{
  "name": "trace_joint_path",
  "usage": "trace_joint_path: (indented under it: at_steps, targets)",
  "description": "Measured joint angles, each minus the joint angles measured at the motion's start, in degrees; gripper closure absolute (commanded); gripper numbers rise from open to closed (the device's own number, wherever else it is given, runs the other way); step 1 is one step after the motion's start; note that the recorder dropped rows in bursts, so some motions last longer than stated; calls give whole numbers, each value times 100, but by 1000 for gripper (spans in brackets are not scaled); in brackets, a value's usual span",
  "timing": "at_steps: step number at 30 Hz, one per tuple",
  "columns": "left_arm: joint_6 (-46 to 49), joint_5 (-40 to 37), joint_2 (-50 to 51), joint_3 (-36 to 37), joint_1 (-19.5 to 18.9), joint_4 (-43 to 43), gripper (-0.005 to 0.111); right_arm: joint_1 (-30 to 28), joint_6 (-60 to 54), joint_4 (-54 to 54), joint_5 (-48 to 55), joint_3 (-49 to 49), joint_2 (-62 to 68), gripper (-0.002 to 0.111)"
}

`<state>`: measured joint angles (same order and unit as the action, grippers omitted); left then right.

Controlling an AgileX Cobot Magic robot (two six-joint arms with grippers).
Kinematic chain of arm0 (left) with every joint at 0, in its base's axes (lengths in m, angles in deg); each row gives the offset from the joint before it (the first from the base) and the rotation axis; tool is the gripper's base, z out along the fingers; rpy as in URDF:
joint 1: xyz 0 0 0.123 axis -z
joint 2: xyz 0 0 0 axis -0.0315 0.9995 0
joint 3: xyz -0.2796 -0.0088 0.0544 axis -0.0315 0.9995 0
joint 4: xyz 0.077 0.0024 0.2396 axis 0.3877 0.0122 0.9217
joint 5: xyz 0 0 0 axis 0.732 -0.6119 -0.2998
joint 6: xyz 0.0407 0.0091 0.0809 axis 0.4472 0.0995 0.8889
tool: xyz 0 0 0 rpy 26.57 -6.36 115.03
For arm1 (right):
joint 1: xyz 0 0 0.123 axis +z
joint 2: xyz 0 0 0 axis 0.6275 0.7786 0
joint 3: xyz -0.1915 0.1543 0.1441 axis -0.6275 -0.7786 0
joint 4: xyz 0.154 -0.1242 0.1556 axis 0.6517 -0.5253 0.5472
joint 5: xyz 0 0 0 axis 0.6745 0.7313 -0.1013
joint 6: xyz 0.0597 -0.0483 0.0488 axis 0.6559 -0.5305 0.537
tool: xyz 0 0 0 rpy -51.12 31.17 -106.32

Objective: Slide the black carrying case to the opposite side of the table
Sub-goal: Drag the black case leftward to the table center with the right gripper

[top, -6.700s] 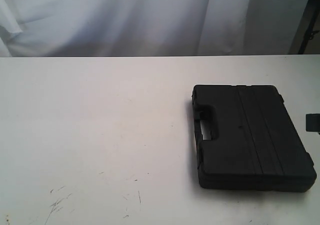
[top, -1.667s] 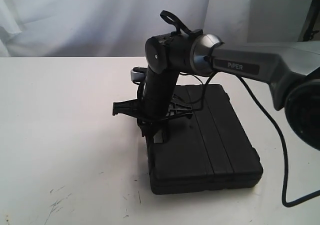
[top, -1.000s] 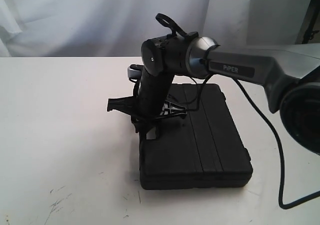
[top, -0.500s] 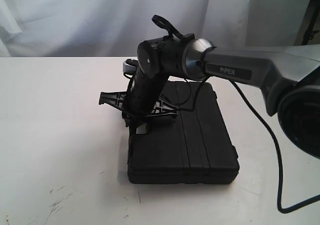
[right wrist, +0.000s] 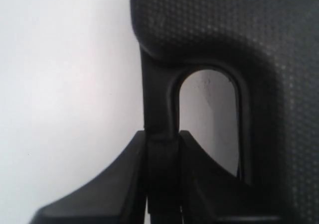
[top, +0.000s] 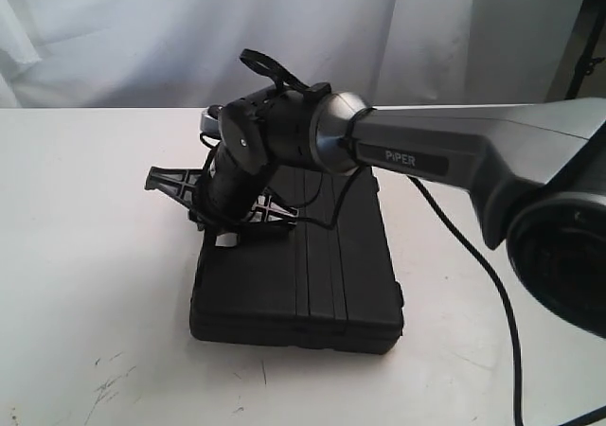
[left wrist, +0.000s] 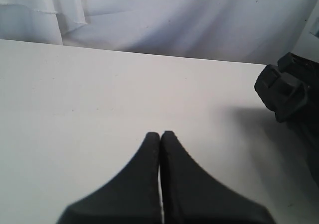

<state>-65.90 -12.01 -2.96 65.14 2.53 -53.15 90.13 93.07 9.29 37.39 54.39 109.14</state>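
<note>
The black carrying case (top: 312, 275) lies flat on the white table (top: 85, 256), near the middle of the exterior view. My right gripper (top: 227, 235) reaches across from the right and is shut on the case's handle (right wrist: 158, 102), one finger inside the handle opening. In the right wrist view the textured lid (right wrist: 239, 30) fills the frame beyond the handle. My left gripper (left wrist: 160, 134) is shut with nothing in it, hovering over bare table; the right arm's dark wrist parts (left wrist: 284, 92) show at the edge of that view.
A white curtain (top: 142, 38) hangs behind the table's far edge. The right arm's cable (top: 502, 312) trails over the table to the right of the case. Faint dark scratches (top: 109, 383) mark the near left of the tabletop.
The right gripper has dragged the case leftward across the table by its handle, from the right side toward the middle. The case has turned slightly as it slid.
</note>
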Motion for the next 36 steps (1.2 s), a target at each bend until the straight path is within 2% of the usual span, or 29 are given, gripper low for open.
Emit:
trace_joint_path:
  at_steps: [16, 29, 32, 36]
  targets:
    - [0, 0, 0, 0, 0, 0, 107, 3, 364, -234, -377, 64, 239, 108]
    - [0, 0, 0, 0, 0, 0, 107, 3, -46, -97, -268, 97, 338, 108]
    - [0, 0, 0, 0, 0, 0, 107, 3, -168, -86, -243, 97, 338, 101]
    - [0, 0, 0, 0, 0, 0, 107, 3, -271, -86, -210, 97, 338, 83]
